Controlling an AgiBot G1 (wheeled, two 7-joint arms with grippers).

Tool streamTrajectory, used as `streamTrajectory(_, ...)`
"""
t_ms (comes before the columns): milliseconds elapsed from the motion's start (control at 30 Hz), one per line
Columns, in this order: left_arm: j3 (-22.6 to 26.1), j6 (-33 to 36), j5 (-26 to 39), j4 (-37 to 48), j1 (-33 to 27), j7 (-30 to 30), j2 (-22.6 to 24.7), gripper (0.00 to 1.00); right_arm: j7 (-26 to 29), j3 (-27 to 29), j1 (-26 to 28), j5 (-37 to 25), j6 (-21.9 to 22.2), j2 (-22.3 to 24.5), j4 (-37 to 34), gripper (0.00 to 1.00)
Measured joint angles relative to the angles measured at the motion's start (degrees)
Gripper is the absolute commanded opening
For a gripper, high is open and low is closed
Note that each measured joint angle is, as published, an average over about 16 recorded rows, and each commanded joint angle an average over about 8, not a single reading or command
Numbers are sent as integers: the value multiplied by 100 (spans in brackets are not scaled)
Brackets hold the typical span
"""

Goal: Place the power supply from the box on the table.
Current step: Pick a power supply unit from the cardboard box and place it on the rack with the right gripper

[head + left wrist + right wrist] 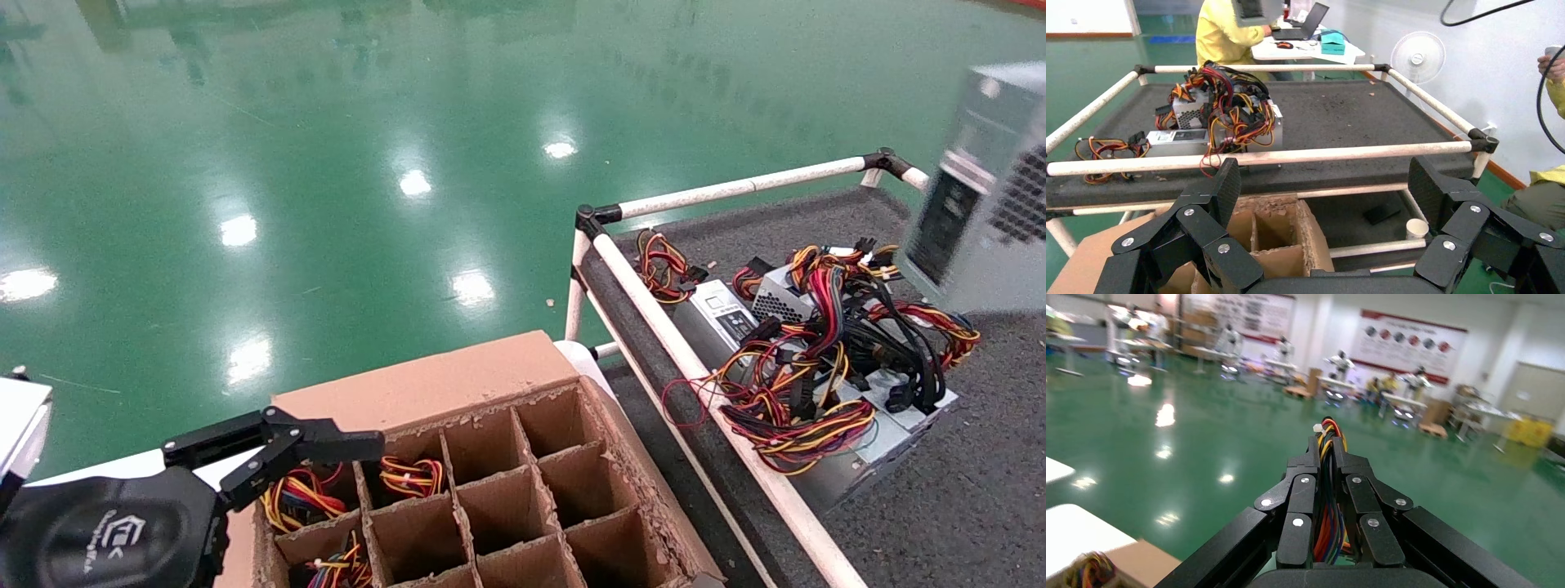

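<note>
The power supply (990, 192), a silver-grey metal brick with a perforated vent side, hangs in the air above the far right of the table (964, 506). My right gripper (1326, 447) is shut on its bundle of red, yellow and orange wires (1329, 496); the gripper itself is out of the head view. My left gripper (323, 457) hovers open and empty over the far left corner of the box (490, 384). In the left wrist view the left gripper (1324, 184) stands wide apart above the box's cardboard cells (1281, 242), facing the table (1340, 110).
A heap of power supplies with tangled wires (817, 359) lies on the table near its white rail (711, 408); the same heap (1217, 116) shows from the left wrist. Wire bundles (409, 478) fill some box cells. A paper cup (1416, 228) stands on the lower shelf.
</note>
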Motion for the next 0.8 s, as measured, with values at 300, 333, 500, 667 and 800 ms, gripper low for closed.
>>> streamTrajectory(300,1,0,-1,0,0,1,0,100,-183,-276,-179,94,50,799,-262,0)
streamTrajectory(333,1,0,-1,0,0,1,0,100,-218,-303,-201,91,60,859,-320,0)
streamTrajectory(500,2,-1,-1,0,0,1,-1,100,-422,-425,-303,25,125,1043,-672,0)
streamTrajectory(667,2,-1,-2,0,-1,1,-1,100,-684,-546,-417,-118,204,1055,-1115,0)
streamTrajectory(800,3,-1,-2,0,-1,1,-1,100,-920,-644,-551,-248,255,964,-1503,0)
